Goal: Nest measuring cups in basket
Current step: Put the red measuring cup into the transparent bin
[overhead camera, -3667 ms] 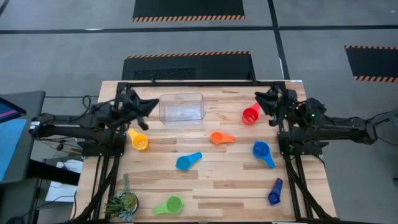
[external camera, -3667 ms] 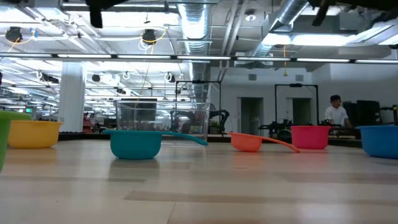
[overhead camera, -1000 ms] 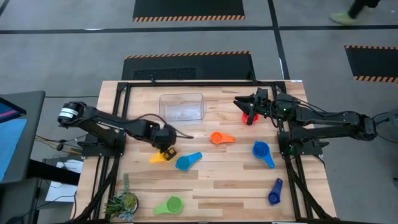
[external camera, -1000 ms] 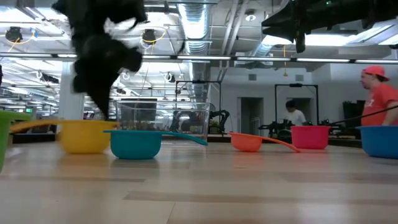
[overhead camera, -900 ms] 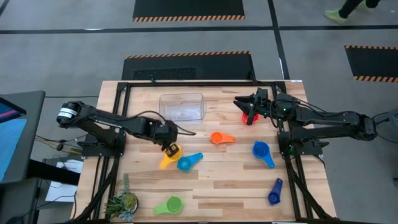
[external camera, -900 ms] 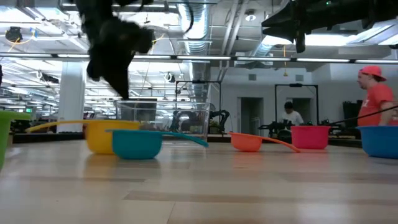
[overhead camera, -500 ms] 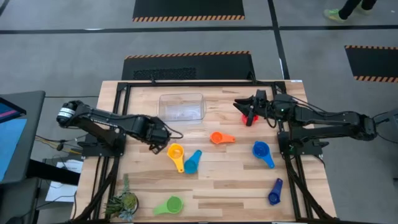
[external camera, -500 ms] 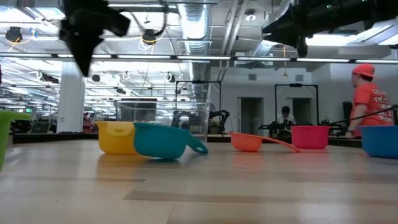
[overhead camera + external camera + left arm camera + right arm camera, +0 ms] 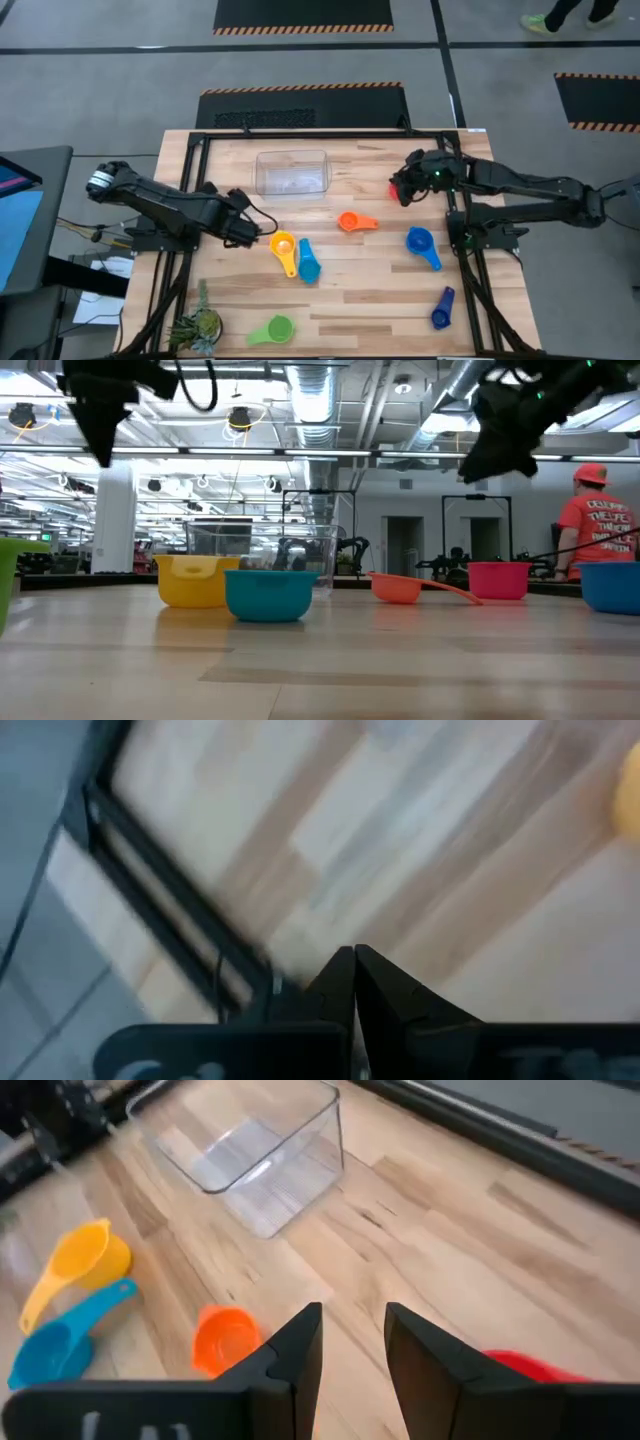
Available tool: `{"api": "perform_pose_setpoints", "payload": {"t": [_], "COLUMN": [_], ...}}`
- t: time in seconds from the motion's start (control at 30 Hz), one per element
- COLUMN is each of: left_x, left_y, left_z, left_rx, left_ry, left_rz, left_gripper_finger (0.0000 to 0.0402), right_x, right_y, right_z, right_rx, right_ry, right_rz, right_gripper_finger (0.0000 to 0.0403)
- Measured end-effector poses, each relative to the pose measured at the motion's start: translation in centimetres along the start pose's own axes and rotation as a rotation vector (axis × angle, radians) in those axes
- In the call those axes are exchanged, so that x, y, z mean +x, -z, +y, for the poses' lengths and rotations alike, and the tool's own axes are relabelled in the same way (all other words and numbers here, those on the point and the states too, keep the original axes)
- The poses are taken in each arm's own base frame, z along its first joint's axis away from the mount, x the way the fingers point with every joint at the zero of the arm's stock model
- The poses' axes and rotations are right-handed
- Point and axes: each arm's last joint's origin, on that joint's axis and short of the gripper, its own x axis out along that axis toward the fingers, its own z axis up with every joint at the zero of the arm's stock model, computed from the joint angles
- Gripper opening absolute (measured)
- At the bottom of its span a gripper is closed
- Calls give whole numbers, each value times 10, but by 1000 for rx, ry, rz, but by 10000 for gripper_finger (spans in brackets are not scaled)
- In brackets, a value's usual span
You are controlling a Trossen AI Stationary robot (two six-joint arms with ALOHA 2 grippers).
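The wooden surface (image 9: 360, 300) carried all items. The clear basket (image 9: 292, 172) stood empty near the middle of the far edge, unchanged from the earlier frames.

The left arm had drawn back toward the left edge. Its hand (image 9: 250, 232) was raised above the surface just left of the yellow cup, fingers pressed together and holding nothing; a second earlier it had been over the yellow cup, pushing it. The right arm had swung in from the far right corner. Its hand (image 9: 402, 190) hung over the red cup (image 9: 396, 190), fingers (image 9: 295, 1350) spread apart; whether they touched the cup could not be told.

Cups, none in the basket:
- Yellow cup (image 9: 283, 244): moved from the left side to near the centre, upright, handle toward the near edge.
- Light blue cup (image 9: 307, 266): turned since a second ago, now just beside the yellow cup on its right.
- Orange cup (image 9: 349, 221): right of centre, unmoved.
- Blue cup (image 9: 419, 241): toward the right edge, unmoved.
- Dark blue cup (image 9: 441, 316): near the right near corner, unmoved.
- Green cup (image 9: 277, 328): at the near edge, unmoved.
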Motion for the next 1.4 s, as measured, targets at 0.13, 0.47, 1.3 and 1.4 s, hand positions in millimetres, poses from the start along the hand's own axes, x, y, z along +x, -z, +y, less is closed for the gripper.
{"api": "perform_pose_setpoints", "payload": {"t": [0.13, 0.47, 1.3, 1.4], "left_x": [-4, 6, 16, 16], "left_y": [7, 19, 19, 19], "left_z": [11, 27, 19, 19], "left_rx": [-43, -184, -184, -184], "left_ry": [57, 125, 150, 149], "left_rz": [-108, -182, -206, -207], "left_gripper_finger": [0, 0, 0, 0], "right_x": [-2, 47, 89, 93], "right_y": [-21, -5, 16, 20], "right_z": [6, -13, -19, -22], "right_rx": [-79, -119, -531, -540], "right_ry": [123, 369, 118, 103], "right_rz": [52, 506, 864, 880], "right_gripper_finger": [121, 96, 227, 232]}}
